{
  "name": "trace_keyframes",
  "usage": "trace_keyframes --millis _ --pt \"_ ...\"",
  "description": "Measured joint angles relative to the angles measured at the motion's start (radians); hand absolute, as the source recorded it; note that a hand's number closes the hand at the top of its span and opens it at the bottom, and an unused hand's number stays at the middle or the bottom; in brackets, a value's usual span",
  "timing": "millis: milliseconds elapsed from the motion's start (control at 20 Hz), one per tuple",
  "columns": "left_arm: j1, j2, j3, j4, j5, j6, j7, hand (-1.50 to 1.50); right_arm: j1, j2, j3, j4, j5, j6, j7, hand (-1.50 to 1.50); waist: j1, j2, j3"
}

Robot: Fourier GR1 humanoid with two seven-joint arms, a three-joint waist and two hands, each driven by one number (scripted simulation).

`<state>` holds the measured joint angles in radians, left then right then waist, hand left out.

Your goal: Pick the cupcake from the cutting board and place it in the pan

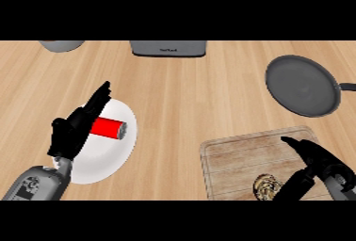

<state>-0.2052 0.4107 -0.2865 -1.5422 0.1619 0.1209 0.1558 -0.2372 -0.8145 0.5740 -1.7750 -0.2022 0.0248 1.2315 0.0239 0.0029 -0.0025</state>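
On cutting board (240,155), cupcake (265,187), right hand (313,162) beside

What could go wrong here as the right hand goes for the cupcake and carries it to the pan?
The cupcake sits well in on the cutting board; a nudge from the right hand could push it away. The hand partly hides it, so the fingers may close off-centre. The pan lies just beyond the board, but the cupcake could slip during that carry.
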Motion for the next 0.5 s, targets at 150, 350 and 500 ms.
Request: trace_keyframes --millis 150,350,500 --pt "0.0 0.012 0.023 0.005 0.01 -0.017 -0.001 0.0 -0.009 -0.002 0.04 0.009 0.003 0.003 0.005 -1.5 -0.006 -0.002 0.0" --pt "0.012 -0.002 0.018 -0.007 -0.005 -0.009 0.006 0.0 -0.027 0.008 0.069 0.048 0.002 0.008 0.002 -1.5 -0.009 -0.002 0.0" --pt "0.018 0.001 0.026 -0.011 -0.007 -0.017 0.005 0.0 -0.031 0.015 0.096 0.056 0.011 0.004 0.005 -1.5 -0.013 -0.003 0.0"
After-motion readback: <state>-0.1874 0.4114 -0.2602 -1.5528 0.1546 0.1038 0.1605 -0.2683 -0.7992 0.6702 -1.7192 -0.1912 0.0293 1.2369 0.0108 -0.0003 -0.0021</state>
